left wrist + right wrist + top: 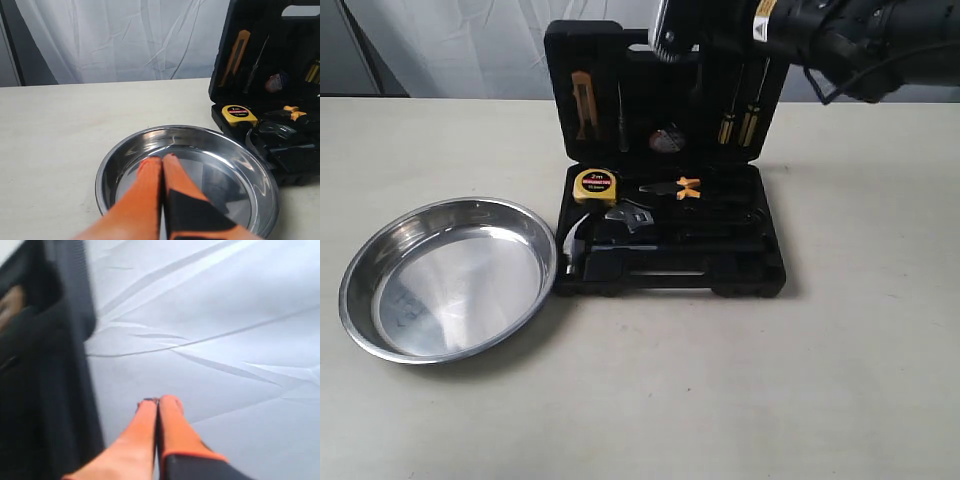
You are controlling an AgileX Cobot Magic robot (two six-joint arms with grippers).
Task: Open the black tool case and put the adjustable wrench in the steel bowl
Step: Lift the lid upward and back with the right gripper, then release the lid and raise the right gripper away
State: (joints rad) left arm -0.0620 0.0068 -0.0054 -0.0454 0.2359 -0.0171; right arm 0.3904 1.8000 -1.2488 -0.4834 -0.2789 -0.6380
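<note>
Steel bowl (448,280): polished mirror-bright metal. Black tool case (665,270): matt moulded plastic. Table (770,380): smooth, matt, beige.

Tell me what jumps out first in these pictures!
The wide shiny round steel bowl sits on the left of the pale table. Right beside it the black plastic tool case stands open, lid upright, a yellow tape measure bright among its tools. The left gripper's orange fingers, pressed together, point toward the bowl.

Beige table (820,380) carries steel bowl (450,285), black tool case (740,278).
</note>
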